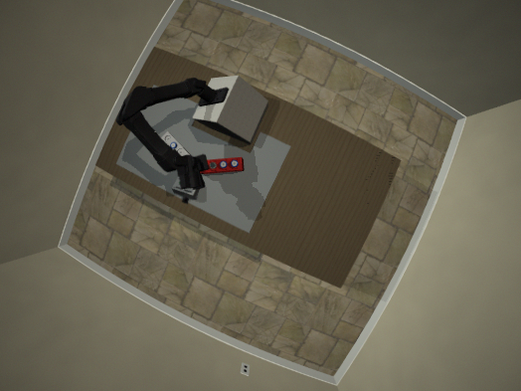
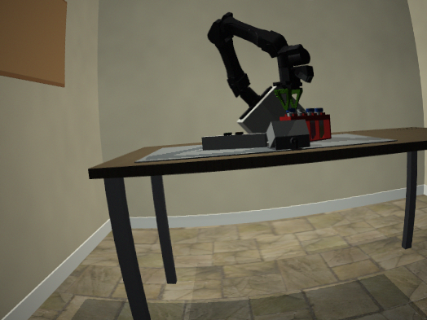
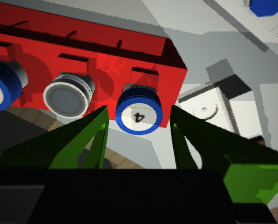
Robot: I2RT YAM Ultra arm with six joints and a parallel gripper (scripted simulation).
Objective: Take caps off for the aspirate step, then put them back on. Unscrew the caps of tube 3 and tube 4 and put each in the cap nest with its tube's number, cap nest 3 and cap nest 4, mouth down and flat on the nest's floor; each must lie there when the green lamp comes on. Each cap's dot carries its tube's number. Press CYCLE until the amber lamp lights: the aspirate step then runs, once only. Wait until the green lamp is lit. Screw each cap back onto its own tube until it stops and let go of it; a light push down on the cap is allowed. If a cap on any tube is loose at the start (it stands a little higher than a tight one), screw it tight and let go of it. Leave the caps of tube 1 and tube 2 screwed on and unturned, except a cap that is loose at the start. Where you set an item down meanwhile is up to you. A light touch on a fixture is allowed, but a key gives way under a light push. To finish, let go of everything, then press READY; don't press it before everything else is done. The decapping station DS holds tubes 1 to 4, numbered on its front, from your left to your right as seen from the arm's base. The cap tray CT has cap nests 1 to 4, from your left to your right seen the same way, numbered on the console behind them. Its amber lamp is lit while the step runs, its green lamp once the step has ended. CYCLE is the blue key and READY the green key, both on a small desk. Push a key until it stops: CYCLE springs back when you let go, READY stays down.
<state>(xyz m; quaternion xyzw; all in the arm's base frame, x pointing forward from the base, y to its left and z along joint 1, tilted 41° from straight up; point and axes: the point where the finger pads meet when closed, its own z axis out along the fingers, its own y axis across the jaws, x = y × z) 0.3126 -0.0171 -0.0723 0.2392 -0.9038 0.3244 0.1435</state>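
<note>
While the gripper (image 3: 138,131) hangs over the red station (image 3: 150,55), the wrist view reads from left to right like this: a blue-capped tube (image 3: 6,85) at the frame's edge, an uncapped tube (image 3: 67,96) with its grey mouth bare, then cap 4 (image 3: 138,114) — blue rim, white dot with a "4" — seated on its tube at the station's end. The green fingers stand either side of cap 4, with a visible gap on each side; the jaws are about half open and grip nothing. Further right lies a grey and white fixture (image 3: 210,107), and a blue key (image 3: 265,6) shows at the top corner.

From the exterior view, the arm (image 2: 253,35) arches over the table (image 2: 244,159) and points straight down at the near end of the station. A dark tray (image 2: 232,141) sits to its left on the grey mat (image 2: 346,141).

From above, two blue caps (image 1: 228,163) show on the station beyond the gripper.
</note>
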